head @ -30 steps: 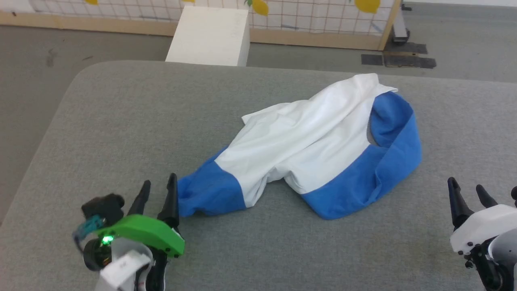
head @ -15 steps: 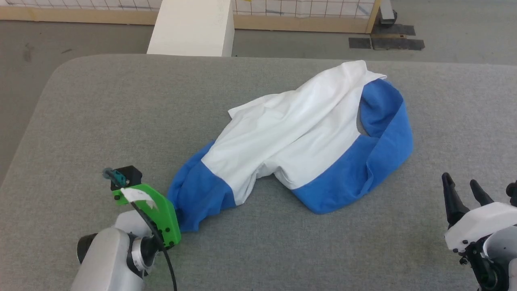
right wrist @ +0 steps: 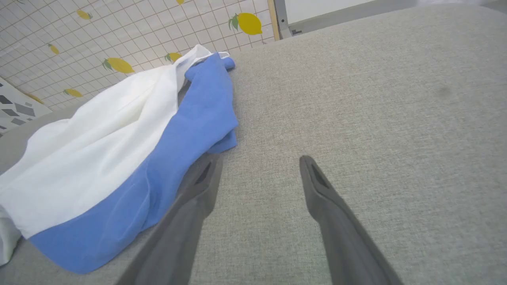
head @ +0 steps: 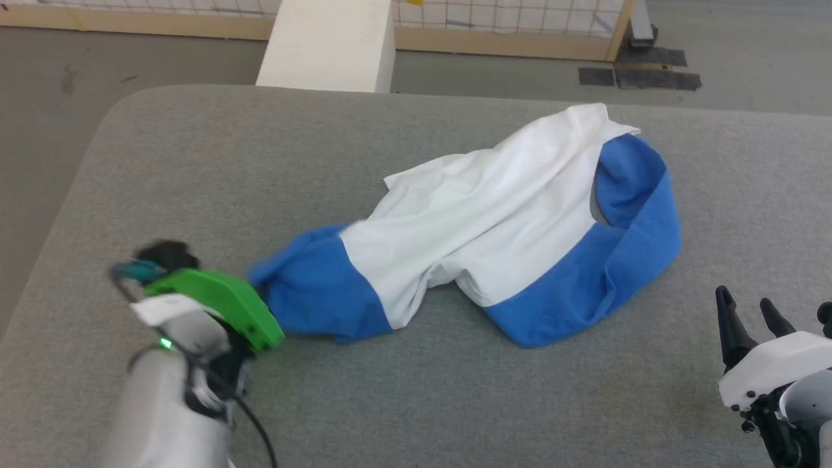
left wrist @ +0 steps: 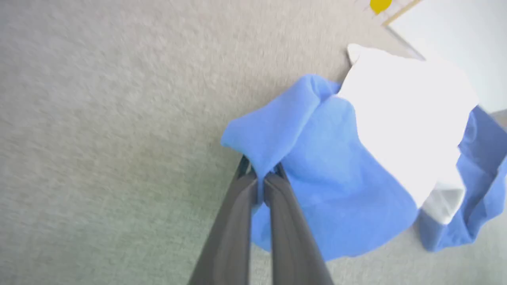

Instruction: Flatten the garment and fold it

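Hardly begun, at a guess; one hold taken on the garment (head: 468, 221) and nothing more; flattening yet to do, every fold yet to do.

Gripped at the tip of one blue sleeve (left wrist: 277, 130) by the left jaws, closed hard on a small pleat of cloth with the dark fingers (left wrist: 233, 229) nearly touching; in the head view, at the lower left behind a green bracket (head: 221, 302). Parked at the lower right with the right jaws spread wide and holding nothing; poised over bare grey worktop (head: 195, 162), near the blue band but not touching it.

Lying mid-worktop, somewhat toward the right; heaped and twisted rather than spread; white body rucked into long slanting creases; blue band curled in a loop round the far right end; second sleeve impossible to pick out. Soft and thin, to judge by the drape; likely to need drawing out from two points before any fold. Beyond the worktop, on the floor: a white box (head: 328, 42).
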You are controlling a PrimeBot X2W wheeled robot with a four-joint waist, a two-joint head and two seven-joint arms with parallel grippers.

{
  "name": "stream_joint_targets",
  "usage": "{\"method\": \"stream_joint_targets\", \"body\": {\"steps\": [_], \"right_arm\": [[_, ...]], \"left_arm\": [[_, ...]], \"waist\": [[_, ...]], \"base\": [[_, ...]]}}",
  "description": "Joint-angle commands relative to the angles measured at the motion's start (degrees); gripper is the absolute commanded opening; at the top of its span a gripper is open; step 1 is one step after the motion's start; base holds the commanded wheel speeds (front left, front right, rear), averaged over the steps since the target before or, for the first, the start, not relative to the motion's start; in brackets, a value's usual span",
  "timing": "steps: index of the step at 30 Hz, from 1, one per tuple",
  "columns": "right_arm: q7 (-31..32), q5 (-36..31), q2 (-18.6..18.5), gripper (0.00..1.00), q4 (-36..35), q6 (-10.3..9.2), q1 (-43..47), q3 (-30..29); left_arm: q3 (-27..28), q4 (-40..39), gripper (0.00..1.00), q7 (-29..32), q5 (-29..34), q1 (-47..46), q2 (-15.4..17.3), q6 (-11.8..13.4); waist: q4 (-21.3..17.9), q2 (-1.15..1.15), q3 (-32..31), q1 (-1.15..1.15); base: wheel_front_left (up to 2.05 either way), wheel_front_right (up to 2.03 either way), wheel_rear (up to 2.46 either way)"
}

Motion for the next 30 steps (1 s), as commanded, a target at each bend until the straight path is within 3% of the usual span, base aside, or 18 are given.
{"method": "stream_joint_targets", "body": {"steps": [1,5,8,12,15,16,17,22,30], "right_arm": [[-0.2,-0.42,0.04,1.0,0.2,-0.09,0.2,0.16],[-0.01,-0.3,0.04,1.0,0.51,-0.09,0.18,0.7],[0.07,-0.13,0.04,1.0,0.7,-0.09,0.21,1.31],[0.11,0.08,0.04,1.0,0.83,-0.09,0.08,2.0],[0.17,0.14,0.04,1.0,0.93,-0.09,0.06,2.45],[0.2,0.14,0.04,1.0,0.92,-0.09,0.05,2.53],[0.21,0.14,0.04,1.0,0.91,-0.09,0.04,2.56],[0.46,0.13,0.04,1.0,1.03,-0.09,0.27,2.9],[4.85,-2.49,0.04,1.0,-0.19,-0.09,0.39,4.21]], "left_arm": [[1.88,-1.67,0.0,-2.06,-1.15,-1.79,0.23,0.24],[7.53,-8.14,0.0,-7.03,-2.64,-1.53,1.31,2.1],[10.98,-11.67,0.0,-8.19,-1.71,1.44,3.03,5.14],[13.91,-10.33,0.0,-7.28,-1.15,6.8,3.98,8.49],[14.27,-7.38,0.0,-6.0,-2.06,9.33,3.1,9.12],[14.44,-6.33,0.21,-5.74,-2.76,9.8,2.4,9.23],[14.65,-5.64,1.0,-5.87,-3.07,10.02,2.04,9.39],[16.21,-5.99,1.0,-10.76,-3.16,9.57,2.02,8.52],[12.29,-14.27,1.0,-33.03,5.73,12.01,4.06,-1.94]], "waist": [[1.43,0.37,-1.27,0.0],[2.71,0.37,-2.26,0.0],[3.38,0.37,-2.69,0.0],[3.57,0.37,-2.61,0.0],[3.57,0.37,-2.43,0.0],[3.59,0.37,-2.34,0.0],[3.59,0.37,-2.28,0.0],[3.72,0.37,-2.41,0.0],[4.05,0.37,-2.61,0.0]], "base": [[0.0,0.0,0.0],[0.0,0.0,0.0],[0.0,0.0,0.0],[0.0,0.0,0.0],[0.0,0.0,0.0],[0.0,0.0,0.0],[0.0,0.0,0.0],[0.0,0.0,0.0],[0.0,0.0,0.0]]}}
